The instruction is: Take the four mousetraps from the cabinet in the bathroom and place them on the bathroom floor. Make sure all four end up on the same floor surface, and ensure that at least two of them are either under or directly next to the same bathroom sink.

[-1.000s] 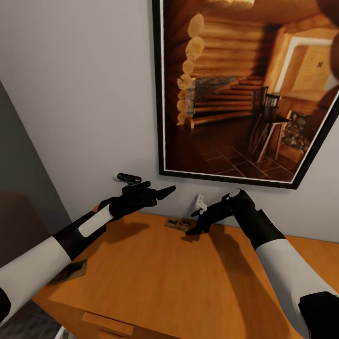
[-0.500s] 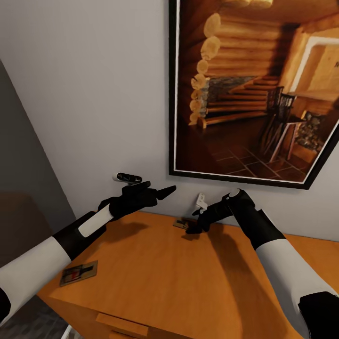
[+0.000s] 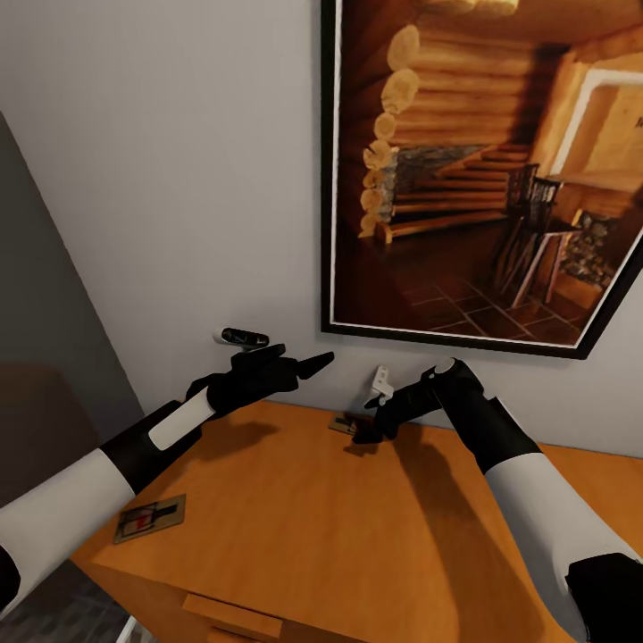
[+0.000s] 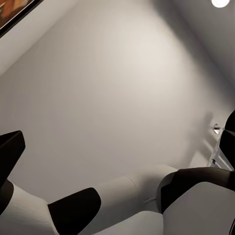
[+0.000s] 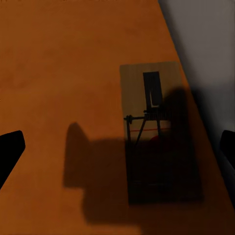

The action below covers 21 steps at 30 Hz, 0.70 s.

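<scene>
- Progress, as I judge it from the controls: early. Two mousetraps lie on top of the orange-brown cabinet (image 3: 295,527); none is lifted, and none is seen on the bathroom floor. Carrying them down and setting at least two by the sink is all still ahead.
- The far mousetrap (image 3: 344,425) lies flat near the back edge of the cabinet top, close to the grey wall, directly beneath my right pincer (image 3: 368,432). In the right wrist view the same trap (image 5: 159,132) sits between the two dark fingertips, half under the pincer's shadow, its wire and red mark just legible.
- The right pincer stands spread wide, the fingers well apart on either side of the trap; it grips nothing. Whether the tips touch the wood I cannot tell.
- The near mousetrap (image 3: 149,518) rests at the cabinet's left front corner, well apart from the first and untouched.
- My left pincer (image 3: 299,362) hovers above the cabinet top near the wall, fingers parted and empty, pointing towards the framed picture (image 3: 482,179) of a log-cabin interior.
- A drawer handle (image 3: 234,616) shows at the cabinet's front edge.
- Next, in my view: lower the right pincer squarely and clamp across the board's narrow sides; a thin flat trap may slide on the wood.
</scene>
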Tool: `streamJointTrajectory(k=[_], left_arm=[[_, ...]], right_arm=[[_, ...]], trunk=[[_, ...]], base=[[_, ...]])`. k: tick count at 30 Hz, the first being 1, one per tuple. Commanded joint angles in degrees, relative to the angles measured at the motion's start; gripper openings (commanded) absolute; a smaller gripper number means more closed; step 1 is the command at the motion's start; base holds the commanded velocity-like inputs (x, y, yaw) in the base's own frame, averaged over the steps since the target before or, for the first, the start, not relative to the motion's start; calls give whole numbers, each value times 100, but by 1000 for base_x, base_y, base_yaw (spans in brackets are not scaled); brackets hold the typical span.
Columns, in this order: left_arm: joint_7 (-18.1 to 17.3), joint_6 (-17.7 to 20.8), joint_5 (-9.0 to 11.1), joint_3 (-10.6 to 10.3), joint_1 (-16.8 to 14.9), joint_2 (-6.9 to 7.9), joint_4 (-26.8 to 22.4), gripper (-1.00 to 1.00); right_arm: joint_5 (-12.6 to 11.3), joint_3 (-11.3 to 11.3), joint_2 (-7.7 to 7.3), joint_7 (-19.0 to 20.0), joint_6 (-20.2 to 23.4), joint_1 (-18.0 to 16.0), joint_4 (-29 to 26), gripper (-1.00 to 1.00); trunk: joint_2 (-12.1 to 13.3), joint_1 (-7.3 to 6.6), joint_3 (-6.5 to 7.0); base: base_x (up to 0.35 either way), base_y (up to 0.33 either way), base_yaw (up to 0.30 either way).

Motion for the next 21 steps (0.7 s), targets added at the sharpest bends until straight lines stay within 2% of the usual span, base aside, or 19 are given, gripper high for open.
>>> streamJointTrajectory(k=[1,21], left_arm=[[-8,60,58,-26,-11,6,-1,100],[0,60,58,-26,-11,5,-4,100]], right_arm=[[18,7,-3,26,55,-1,-9,100],[15,6,-3,40,47,8,-6,100]], trunk=[[-4,0,-7],[-4,0,-7]], base=[[0,0,0],[0,0,0]])
